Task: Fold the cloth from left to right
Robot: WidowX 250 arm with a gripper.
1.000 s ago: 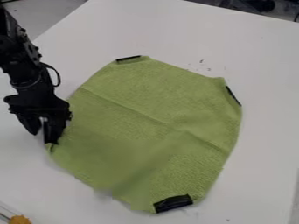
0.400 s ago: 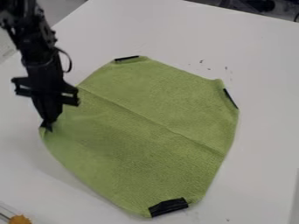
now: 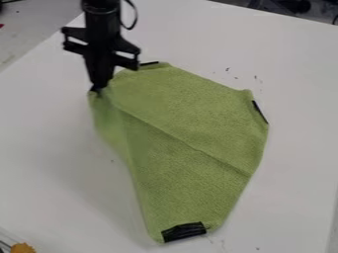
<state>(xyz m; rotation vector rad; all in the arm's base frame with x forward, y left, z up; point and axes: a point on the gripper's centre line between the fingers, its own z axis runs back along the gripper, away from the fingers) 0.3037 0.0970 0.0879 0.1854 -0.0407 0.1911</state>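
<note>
While the gripper pinches the cloth by its left corner, raised at the upper left of the spread, most of the fabric lies flat on the table. The fold now wants a smooth carry rightward, high enough that the corner clears the layer beneath — dragging it low could bunch the cloth or pull it along. Best to head for the right edge, lower gently and let go only once the flap lies over — an early release would likely leave it crumpled.
</note>
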